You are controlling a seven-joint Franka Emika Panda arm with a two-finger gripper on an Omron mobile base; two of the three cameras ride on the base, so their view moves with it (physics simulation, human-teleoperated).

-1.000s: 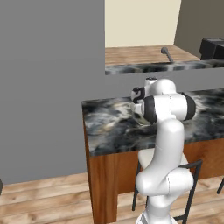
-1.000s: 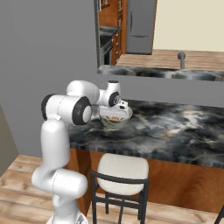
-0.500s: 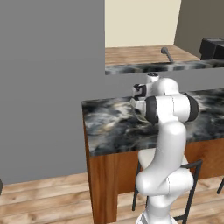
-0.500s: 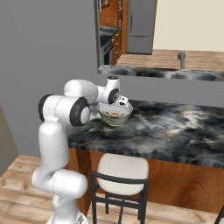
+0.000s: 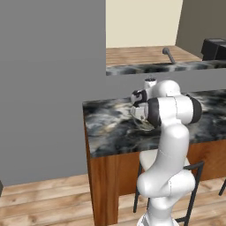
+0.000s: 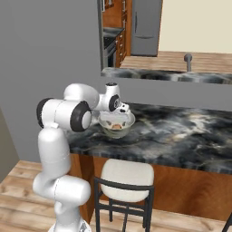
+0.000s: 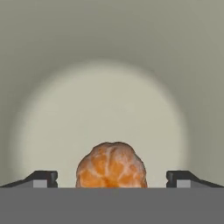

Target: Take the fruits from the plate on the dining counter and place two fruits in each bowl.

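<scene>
1. We're looking at a simulated kitchen with grey walls and a wood-plank floor, where the long black, grey and white marbled worktop with its reddish-brown wooden front runs in front of a higher ledge carrying a grey faucet.
2. A dark-framed stool with a pale cushion stands tucked against the worktop's front.
3. On the worktop sits a wide, deep, pale beige-olive glazed bowl, near the left end in the right base view.
4. We see the white arm reaching over it, its end effector pointing down into the bowl's hollow.
5. The two dark fingertips stand wide apart, gripping nothing.
6. Between them, touching neither, a small bright orange segmented fruit lies on the pale bowl floor.
7. In the right base view we catch orange inside that bowl.
</scene>
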